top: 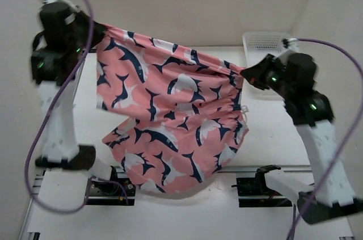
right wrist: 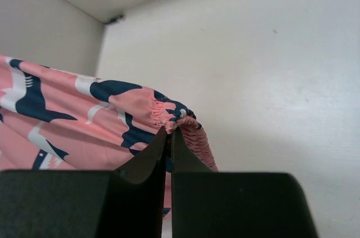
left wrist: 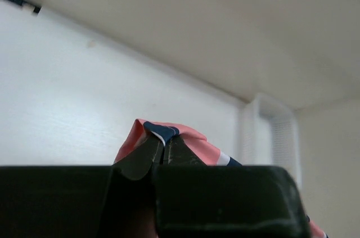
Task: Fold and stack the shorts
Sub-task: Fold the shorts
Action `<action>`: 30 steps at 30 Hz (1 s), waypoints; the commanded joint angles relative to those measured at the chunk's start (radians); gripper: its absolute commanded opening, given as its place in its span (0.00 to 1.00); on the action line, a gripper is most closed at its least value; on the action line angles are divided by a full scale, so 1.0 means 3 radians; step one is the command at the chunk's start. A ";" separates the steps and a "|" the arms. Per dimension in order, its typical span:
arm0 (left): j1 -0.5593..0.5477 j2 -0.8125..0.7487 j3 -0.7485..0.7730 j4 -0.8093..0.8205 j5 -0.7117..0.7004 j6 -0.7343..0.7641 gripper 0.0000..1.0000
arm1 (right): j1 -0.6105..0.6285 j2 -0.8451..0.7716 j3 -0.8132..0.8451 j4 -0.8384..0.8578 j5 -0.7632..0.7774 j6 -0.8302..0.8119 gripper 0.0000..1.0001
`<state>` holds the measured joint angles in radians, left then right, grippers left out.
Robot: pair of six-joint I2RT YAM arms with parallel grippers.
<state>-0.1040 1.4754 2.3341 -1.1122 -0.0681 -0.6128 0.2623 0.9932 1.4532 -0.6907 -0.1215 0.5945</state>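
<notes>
Clenched on cloth, the left gripper [left wrist: 163,147] pinches a bunched corner of the shorts [top: 170,118] and the right gripper [right wrist: 170,137] nips the gathered elastic waistband. The garment hangs spread between them above the table [top: 269,143], from ten o'clock to three o'clock in the overhead view, its lower edge drooping toward six. Soft, light and limp, the fabric looks apt to sag and bunch, so the waistband corners seem the surest hold. Only the overhead view shows the full drape; the white basket [top: 262,40] at its two o'clock shows in the left wrist view too, while the wrist views alone show jaws meeting on fabric.
</notes>
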 commanded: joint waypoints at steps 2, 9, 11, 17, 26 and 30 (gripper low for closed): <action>0.0254 0.0726 -0.0105 0.0266 -0.0172 0.0161 0.10 | -0.0015 0.0752 -0.0415 0.0720 0.0308 -0.0059 0.00; 0.0433 0.1867 0.0379 0.0302 -0.0085 0.0253 0.10 | -0.0015 0.2128 -0.0274 0.1305 0.0339 0.0099 0.00; 0.0485 0.2076 0.0462 0.0302 0.0063 0.0253 0.10 | -0.0015 0.2533 -0.0090 0.1305 0.0278 0.0099 0.00; 0.0525 0.2307 0.0810 0.0343 0.0252 0.0355 0.10 | -0.0015 0.3122 0.0540 0.1213 0.0022 0.0206 0.00; 0.0377 0.0754 -0.1300 0.0282 0.0471 0.0458 0.10 | -0.0046 0.2565 0.0101 0.1009 0.0022 0.0090 0.00; 0.0275 -0.0130 -0.2460 0.0287 0.0625 0.0264 0.10 | -0.0046 0.2075 -0.0369 0.0876 -0.0009 0.0023 0.00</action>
<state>0.0044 1.5940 1.7287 -1.0168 0.0635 -0.5076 0.2543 1.7393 1.4002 -0.3870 -0.1184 0.6388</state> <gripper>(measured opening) 0.111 0.014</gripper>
